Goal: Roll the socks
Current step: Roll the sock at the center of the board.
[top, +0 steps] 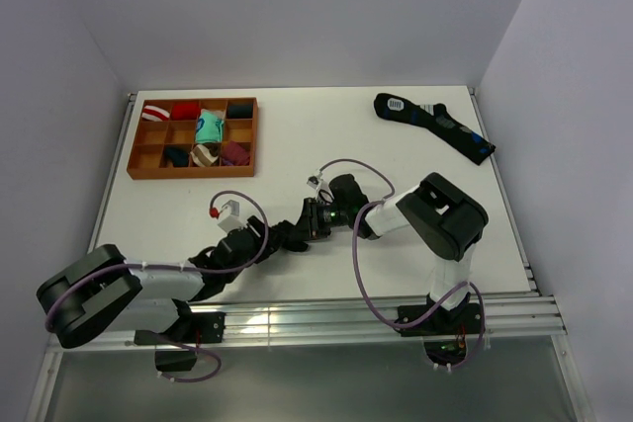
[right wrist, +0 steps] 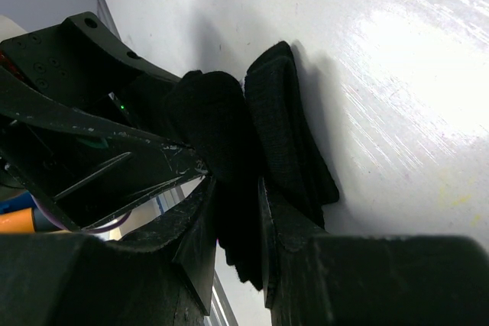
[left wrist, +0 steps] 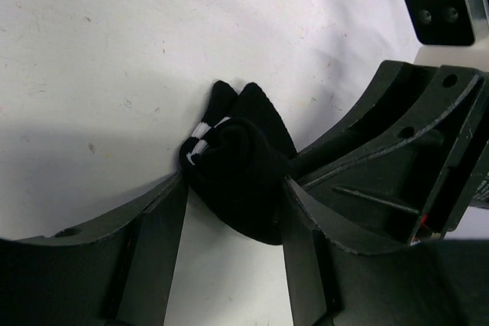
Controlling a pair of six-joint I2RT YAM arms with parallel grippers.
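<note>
The socks (left wrist: 246, 146) are a black knit roll with two white stripes (left wrist: 200, 137) at the cuff, lying on the white table. My left gripper (left wrist: 233, 192) brackets the roll, both fingertips pressed against its sides. My right gripper (right wrist: 235, 188) is shut on a black fold of the same socks (right wrist: 294, 124), which bulge out past its fingers. In the top view the two grippers meet at mid-table, the left gripper (top: 285, 237) just left of the right gripper (top: 316, 217), and the socks (top: 300, 230) are mostly hidden between them.
A wooden compartment tray (top: 196, 101) with small colourful rolled bundles (top: 208, 128) sits at the far left. A longer dark sock with blue marks (top: 435, 126) lies at the far right. The right gripper's body (left wrist: 405, 158) crowds the right side of the left wrist view.
</note>
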